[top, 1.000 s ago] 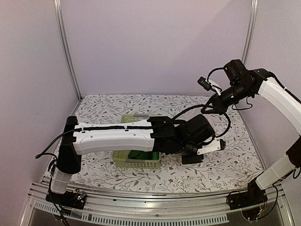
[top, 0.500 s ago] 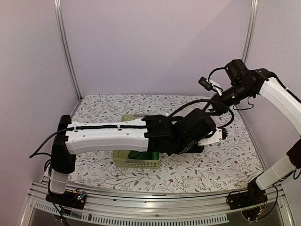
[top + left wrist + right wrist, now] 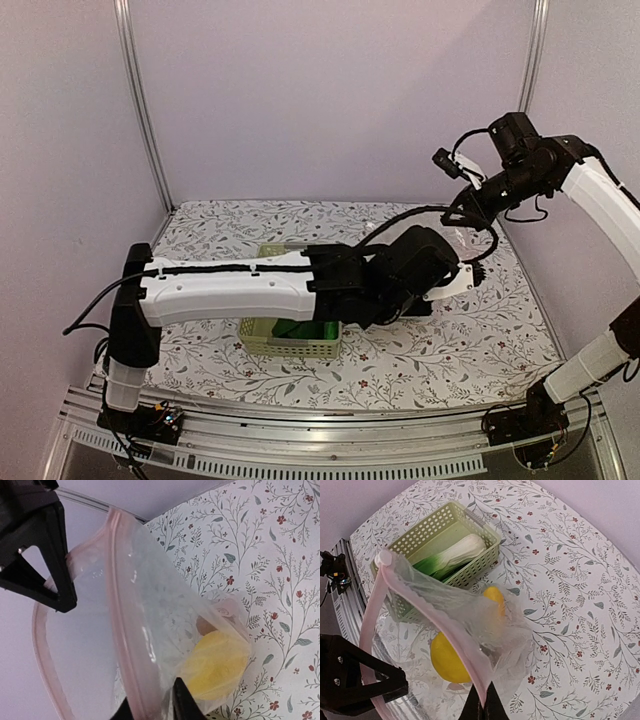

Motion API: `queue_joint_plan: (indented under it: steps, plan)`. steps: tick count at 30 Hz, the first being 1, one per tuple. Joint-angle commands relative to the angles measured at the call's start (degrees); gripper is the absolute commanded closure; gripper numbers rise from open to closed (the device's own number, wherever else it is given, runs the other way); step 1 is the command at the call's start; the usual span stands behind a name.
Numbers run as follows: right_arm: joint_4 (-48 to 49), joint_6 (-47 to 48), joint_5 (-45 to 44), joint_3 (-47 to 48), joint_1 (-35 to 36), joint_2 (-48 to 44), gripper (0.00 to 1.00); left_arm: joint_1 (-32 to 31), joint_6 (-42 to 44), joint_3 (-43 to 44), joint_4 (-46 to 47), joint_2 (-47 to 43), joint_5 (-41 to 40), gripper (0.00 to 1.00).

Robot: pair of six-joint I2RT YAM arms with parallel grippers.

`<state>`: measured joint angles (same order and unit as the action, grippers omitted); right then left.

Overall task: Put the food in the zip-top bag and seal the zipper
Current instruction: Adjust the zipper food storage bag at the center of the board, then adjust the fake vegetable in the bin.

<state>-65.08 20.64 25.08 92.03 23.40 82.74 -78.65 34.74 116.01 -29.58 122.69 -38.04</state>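
The zip-top bag (image 3: 485,625) hangs above the table, stretched between both grippers, its mouth gaping wide. My right gripper (image 3: 484,690) is shut on the pink zipper (image 3: 440,617) strip at one end of the mouth. My left gripper (image 3: 152,692) has the same strip (image 3: 125,630) between its fingers at the other end. Inside the bag lie a yellow lemon (image 3: 217,662) and a small brown piece (image 3: 205,625); the right wrist view shows two lemons (image 3: 447,660) through the plastic. A leek lies in the basket. The top view barely shows the bag.
The pale green lattice basket (image 3: 290,347) stands at the table's near centre, under the left forearm (image 3: 240,290), which reaches across it to the right. The right arm (image 3: 600,195) comes in high from the right. A metal rail (image 3: 300,445) runs along the front edge.
The left gripper has moved higher above the table. The right gripper has moved up and to the right, drawing the bag's mouth out.
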Motion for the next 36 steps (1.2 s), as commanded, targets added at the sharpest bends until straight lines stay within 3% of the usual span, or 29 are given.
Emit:
queue_joint_plan:
  steps: [1, 4, 7, 10, 14, 17, 20, 27, 32, 36]
  plan:
    - [2.76, -1.15, -3.40, 8.15, -6.10, -0.95, 1.00, 1.93, -0.77, 0.22, 8.40, -2.19, -2.77, 0.51]
    - [3.46, -2.61, -6.90, 10.89, -7.46, 0.89, 1.00, 1.44, -2.76, -2.25, 16.32, -5.20, -3.31, 0.26]
    - [7.15, -3.85, -9.15, 11.73, -10.85, 1.19, 1.00, 0.47, -2.73, -11.95, 27.06, -11.37, -2.47, 0.15]
    - [8.82, -4.91, -6.67, 7.31, -11.27, -0.26, 1.00, 0.37, -7.31, -21.47, 35.13, -17.67, -1.31, 0.11]
    - [5.24, -3.70, 0.74, 0.67, -11.16, 1.86, 1.00, 2.97, -20.61, -28.69, 31.56, -22.48, -3.24, 0.12]
    - [5.97, -2.64, 3.13, -3.32, -10.97, 0.64, 1.00, 7.18, -36.30, -31.09, 19.65, -25.15, 0.99, 0.18]
    - [6.86, -2.38, 2.95, -5.10, -10.98, -0.93, 1.00, 10.55, -47.35, -35.79, 14.44, -27.70, 6.68, 0.25]
    - [6.58, -2.12, 5.64, -6.83, -10.97, -1.71, 1.00, 16.21, -60.16, -42.40, 5.71, -29.69, 16.07, 0.35]
    - [6.39, -1.66, 6.88, -7.47, -10.97, -2.72, 1.00, 21.59, -63.43, -43.50, 3.09, -27.34, 21.27, 0.26]
    - [6.19, -1.66, 6.91, -7.74, -10.93, -3.06, 1.00, 25.65, -62.95, -42.62, 4.12, -23.73, 22.36, 0.27]
